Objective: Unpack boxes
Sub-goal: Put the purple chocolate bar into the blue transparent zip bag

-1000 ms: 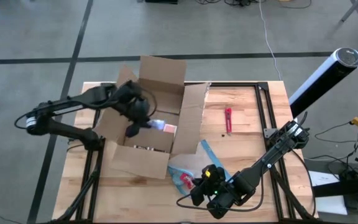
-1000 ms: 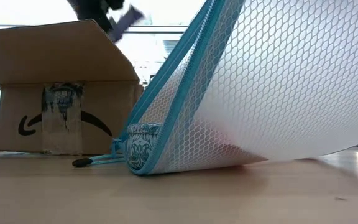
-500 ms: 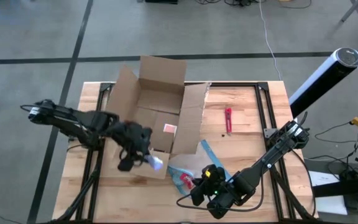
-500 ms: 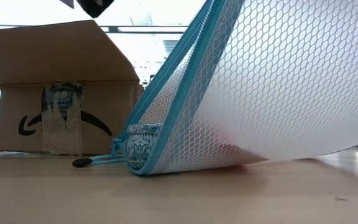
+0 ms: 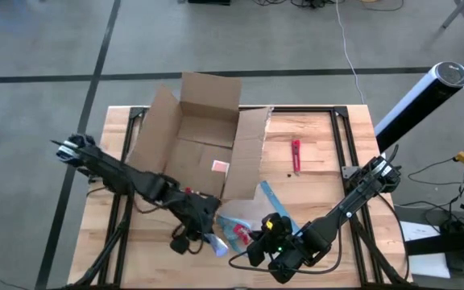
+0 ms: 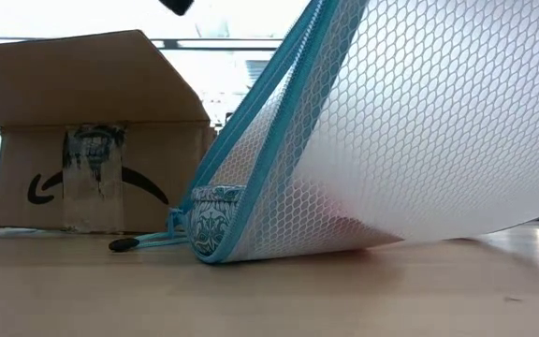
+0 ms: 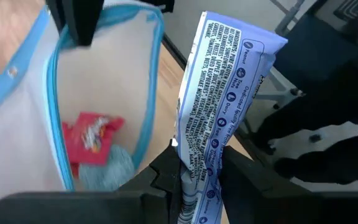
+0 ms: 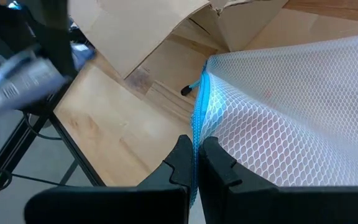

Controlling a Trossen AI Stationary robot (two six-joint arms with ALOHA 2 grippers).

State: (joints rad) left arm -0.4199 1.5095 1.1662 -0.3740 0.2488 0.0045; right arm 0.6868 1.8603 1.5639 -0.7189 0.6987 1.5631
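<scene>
Now my left gripper [image 7: 199, 168] pinching blue-printed packet [image 7: 219, 106] beside mesh pouch [image 5: 244, 221]; right gripper [image 8: 196, 163] clamping pouch's blue edge; box [image 5: 196, 149] open behind.

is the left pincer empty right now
No, the left pincer is shut on a blue-and-white printed packet, held beside the open mesh pouch in the left wrist view.

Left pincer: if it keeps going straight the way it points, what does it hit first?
Probably the table's front edge. The left pincer, shut on a blue snack packet, points past the pouch's open mouth, which the right pincer holds up, toward the table's front edge. Depth is unclear; it could pass that edge.
</scene>
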